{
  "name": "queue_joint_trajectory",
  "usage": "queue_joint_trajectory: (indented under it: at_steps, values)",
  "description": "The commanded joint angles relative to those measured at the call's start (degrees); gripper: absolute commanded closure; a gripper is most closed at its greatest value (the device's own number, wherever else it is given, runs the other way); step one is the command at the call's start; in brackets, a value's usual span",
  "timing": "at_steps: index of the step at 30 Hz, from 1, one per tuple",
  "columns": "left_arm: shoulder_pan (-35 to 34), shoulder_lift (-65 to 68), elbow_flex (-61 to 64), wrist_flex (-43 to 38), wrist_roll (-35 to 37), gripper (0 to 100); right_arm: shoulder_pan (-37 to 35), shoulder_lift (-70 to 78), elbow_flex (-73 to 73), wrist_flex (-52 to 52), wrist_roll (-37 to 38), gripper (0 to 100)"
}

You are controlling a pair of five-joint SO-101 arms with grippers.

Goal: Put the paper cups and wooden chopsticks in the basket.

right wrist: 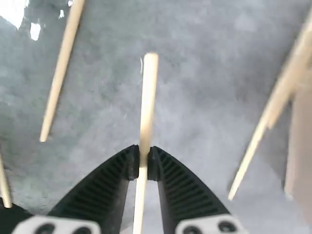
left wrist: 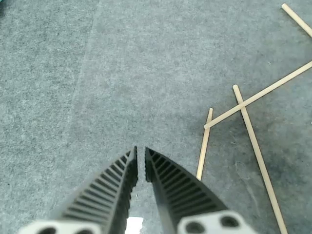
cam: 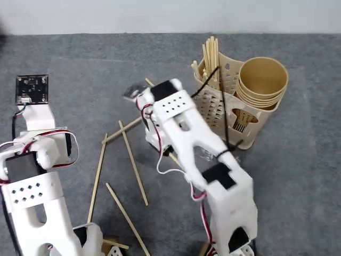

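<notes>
While the right gripper (right wrist: pixel 142 157) clamps one chopstick (right wrist: pixel 148 92), the left gripper (left wrist: pixel 140 155) hangs closed, empty. Paper cups (cam: pixel 262 80) and chopsticks fill the basket (cam: pixel 210 114).

The table covering (cam: pixel 298 176) is grey cloth, matt, with a felt-like nap. The chopsticks (cam: pixel 133 162) are pale bare wood, smooth. The basket (cam: pixel 261 120), upper right, is beige perforated plastic. The paper cups (cam: pixel 262 80) are tan and matt. The left gripper (left wrist: pixel 141 156) and right gripper (right wrist: pixel 142 156) are black ribbed matt plastic.

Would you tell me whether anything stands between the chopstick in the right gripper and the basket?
Other chopsticks are visible between the chopstick, clamped in the right gripper, and the basket beside that arm.
</notes>
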Motion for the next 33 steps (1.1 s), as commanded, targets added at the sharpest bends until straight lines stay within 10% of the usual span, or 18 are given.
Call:
queue_joint_trajectory:
  at_steps: [1,9,33]
  values:
    - [-0.4,-1.7,-0.4,-0.9,-0.3,97,0.7,-12.7,3.2,2.6,-3.9,98.9]
    - [-0.1,-1.8,-0.5,-1.2,-0.2,97,2.0,-37.6,3.5,-2.7,-5.0,99.0]
    - [-0.1,-1.7,1.0,-1.2,-0.2,97,26.8,-48.6,25.0,-75.5,-12.6,99.1]
